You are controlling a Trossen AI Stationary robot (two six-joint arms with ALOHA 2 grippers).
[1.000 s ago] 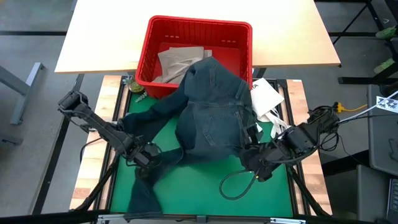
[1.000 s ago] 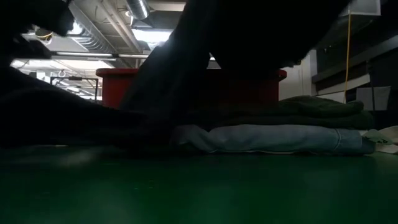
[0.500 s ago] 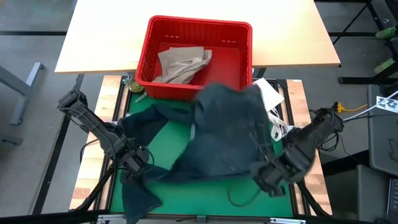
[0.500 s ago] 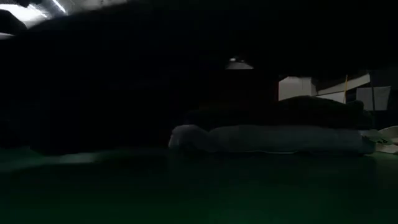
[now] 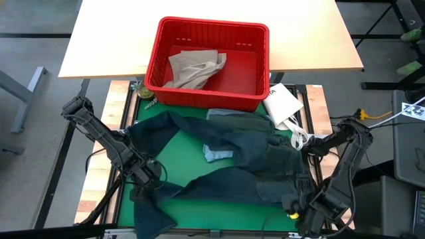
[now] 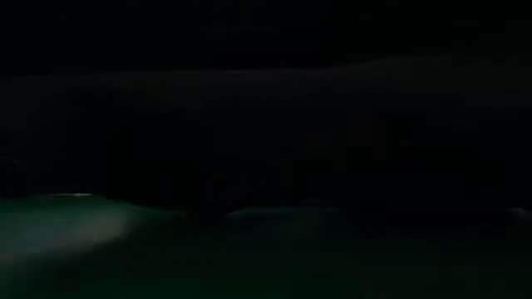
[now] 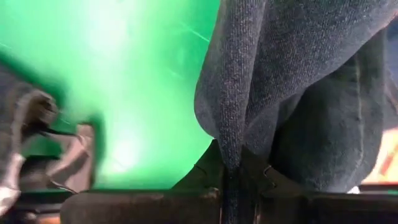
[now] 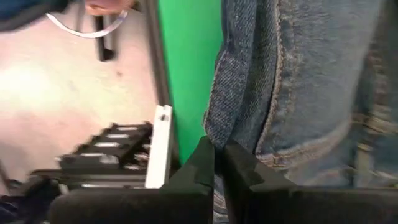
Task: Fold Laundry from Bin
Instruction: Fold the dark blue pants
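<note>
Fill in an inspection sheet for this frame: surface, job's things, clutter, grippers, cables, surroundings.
Surface: green mat, partly covered; tan table beyond.
Job's things: jeans spread across the mat; khaki trousers in the red bin; light blue garment showing under the jeans.
Clutter: white packet beside the bin.
Grippers: left gripper shut on the jeans at the mat's left; right gripper shut on the jeans at the near right corner.
Cables: yellow cable at far right.
Surroundings: grey floor; low view dark, blocked.

Jeans [image 5: 246, 156] now out of bin [image 5: 207, 61], spread across green mat [image 5: 219, 199].
</note>
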